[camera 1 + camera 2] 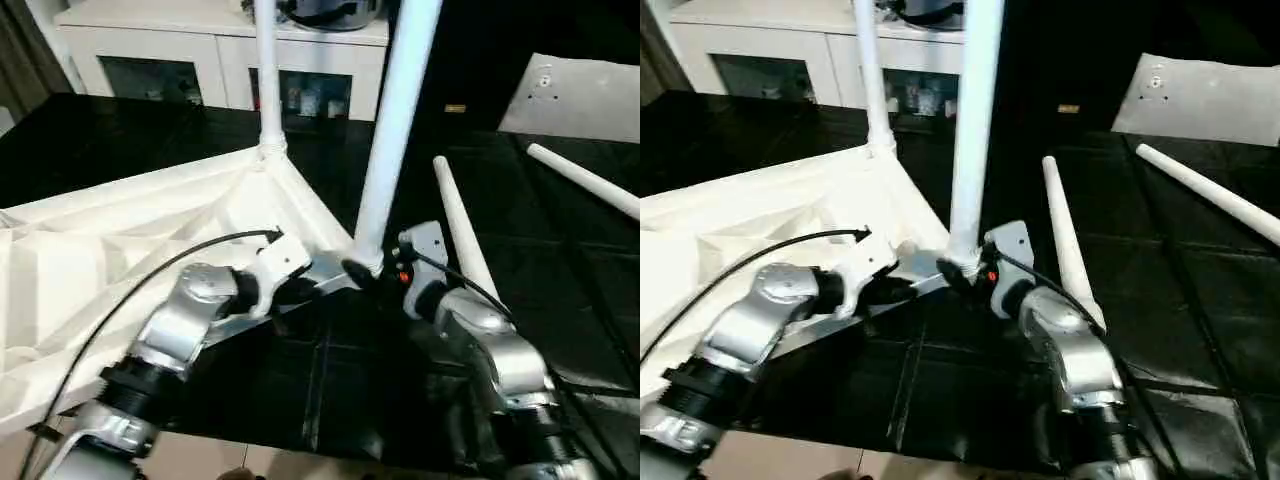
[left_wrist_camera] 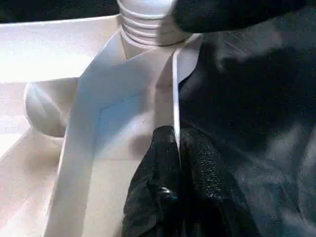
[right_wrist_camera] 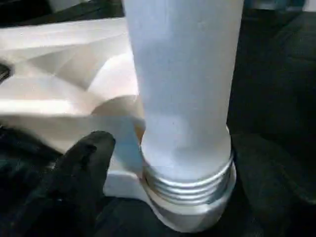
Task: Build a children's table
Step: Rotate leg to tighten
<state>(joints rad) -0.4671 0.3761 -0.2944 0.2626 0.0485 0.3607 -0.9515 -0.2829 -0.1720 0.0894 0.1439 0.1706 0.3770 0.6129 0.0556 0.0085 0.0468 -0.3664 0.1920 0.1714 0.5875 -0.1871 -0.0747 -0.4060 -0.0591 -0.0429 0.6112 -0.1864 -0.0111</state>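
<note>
Your near leg (image 1: 395,130) stands upright at frame centre, its threaded end half-seated in the tabletop (image 1: 120,250) corner socket. The left gripper (image 2: 175,163) fingers clamp the tabletop's rim just beside it; the right gripper (image 1: 385,275) is closest to the leg, its grip I can't tell.

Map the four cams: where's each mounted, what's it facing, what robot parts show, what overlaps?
Left eye view: on the head, looking down over both silver forearms at the upturned tabletop and the upright leg at its near corner.
Right eye view: same head, set slightly aside; same scene; both show two loose legs on the dark table.
Left wrist view: along the left claw, fingers pinching the tabletop's rim.
Right wrist view: close on the leg's threaded base; two black fingers show, one on each side.
Shared: both wrist views see those threads entering the corner socket.
</note>
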